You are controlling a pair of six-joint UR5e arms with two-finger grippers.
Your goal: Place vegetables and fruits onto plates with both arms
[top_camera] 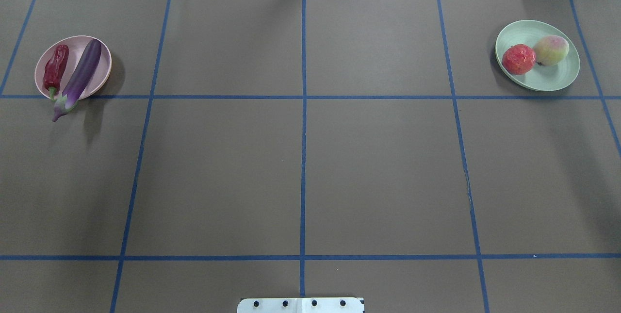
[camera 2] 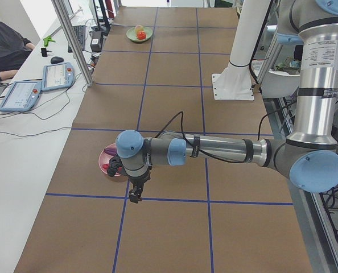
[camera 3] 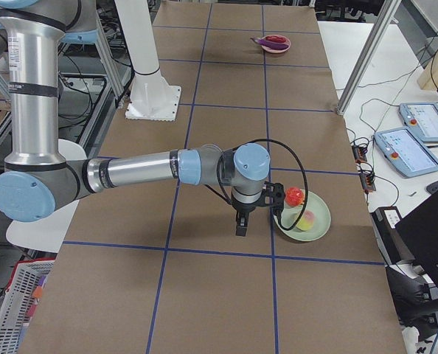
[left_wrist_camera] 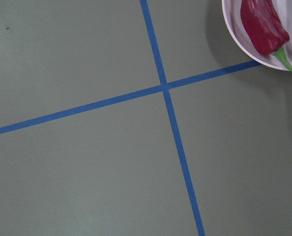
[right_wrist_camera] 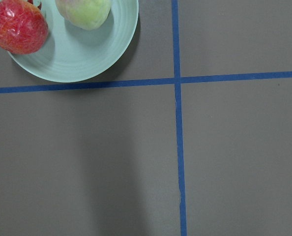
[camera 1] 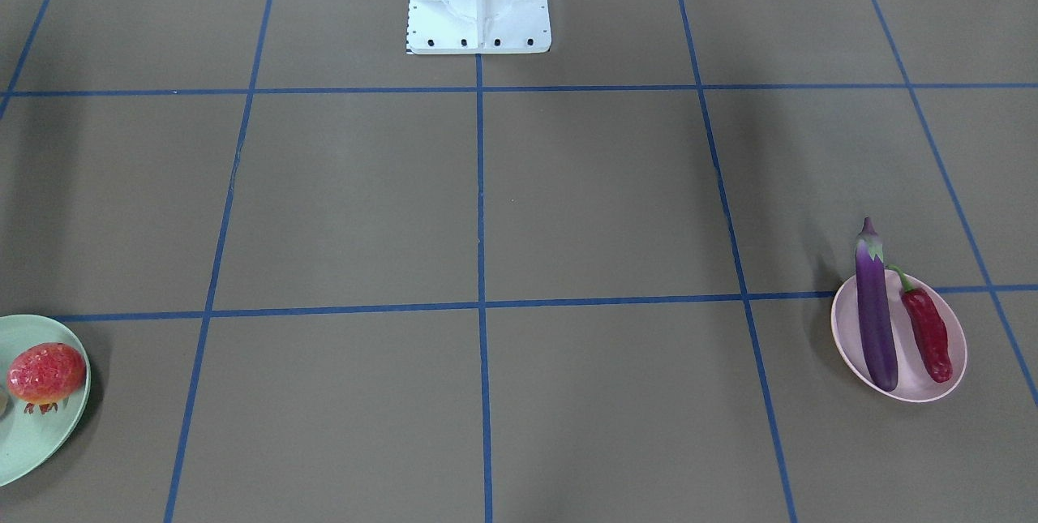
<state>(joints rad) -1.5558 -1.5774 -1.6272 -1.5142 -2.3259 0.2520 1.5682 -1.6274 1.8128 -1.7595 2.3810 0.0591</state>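
Observation:
The purple eggplant and the red chili pepper lie side by side on the pink plate; the eggplant's cap overhangs the rim. The pomegranate and the peach sit on the mint green plate. My left gripper hangs above the table just beside the pink plate. My right gripper hangs beside the green plate. Both grippers show only in the side views, and both are open. Nothing shows between their fingers.
The white fixed base stands at the table's near edge. Blue tape lines grid the brown table. Tablets and cables lie on the white side bench, and a metal post stands at the table's edge. A seated person is beside it.

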